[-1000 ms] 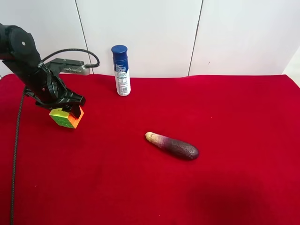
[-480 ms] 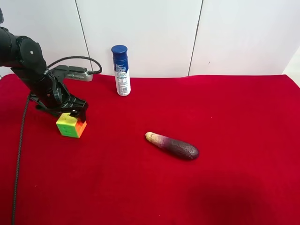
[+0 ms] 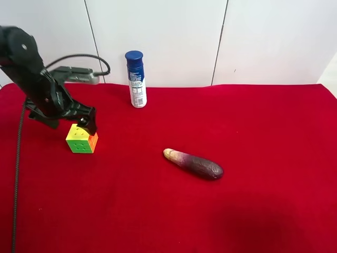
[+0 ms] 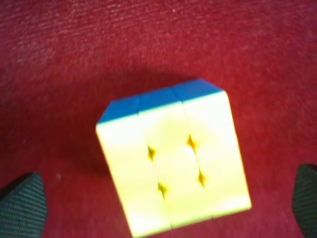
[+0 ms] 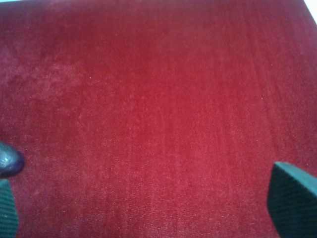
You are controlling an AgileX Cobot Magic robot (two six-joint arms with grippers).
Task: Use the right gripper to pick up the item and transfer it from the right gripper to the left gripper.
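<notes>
Now the cube sits on the red tabletop just below the left hand, whose fingers stand apart, clear of it. The right hand gapes over bare cloth, eggplant beside one finger.

A red cloth covered the whole table, reaching back to a white panelled wall. A white can with a blue cap stood upright at the far edge of the cloth, left of centre. A dark purple eggplant-like object lay on its side near the middle, its pale tip pointing left, well apart from the can.
</notes>
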